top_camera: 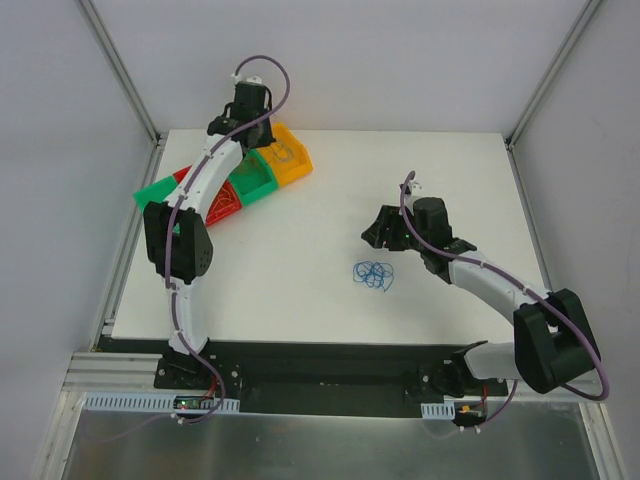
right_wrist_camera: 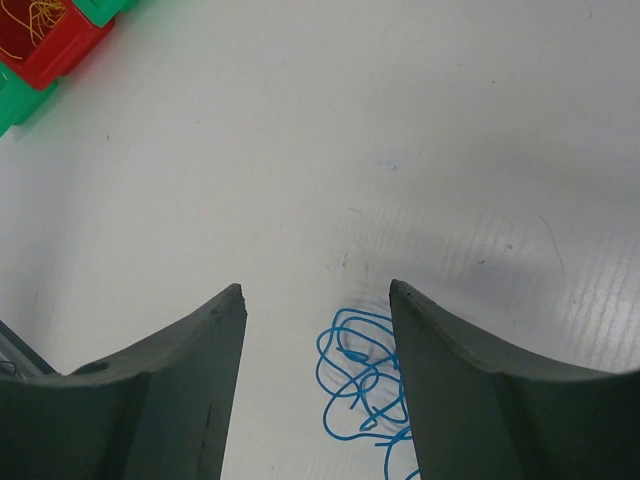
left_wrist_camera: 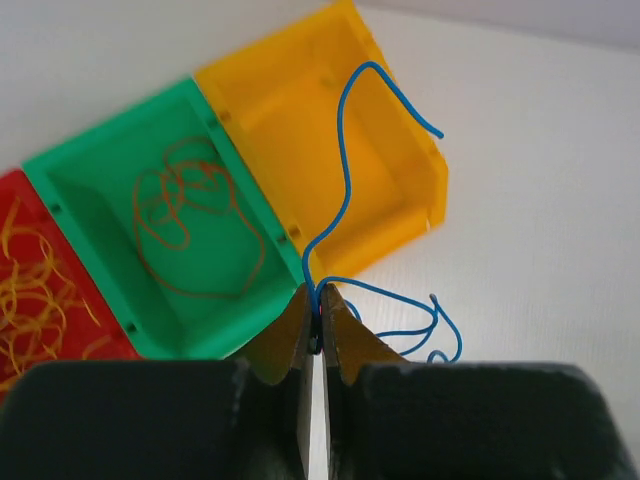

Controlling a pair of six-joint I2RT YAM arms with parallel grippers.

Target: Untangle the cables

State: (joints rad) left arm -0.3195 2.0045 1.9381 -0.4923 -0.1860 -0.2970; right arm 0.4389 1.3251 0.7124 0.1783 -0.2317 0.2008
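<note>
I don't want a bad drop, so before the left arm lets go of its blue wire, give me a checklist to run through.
1. Is the left gripper shut on the blue wire: ok.
2. Does the wire hang fully over the yellow bin: cannot tell. Its upper part shows against the bin, but a lower loop shows against the table.
3. Is the yellow bin free of other wires: ok, none in the part shown.
4. Does the green bin beside it hold only orange wires: ok.
5. Is the right gripper open and away from the bins: ok, it is above the blue clump on the table.
</note>
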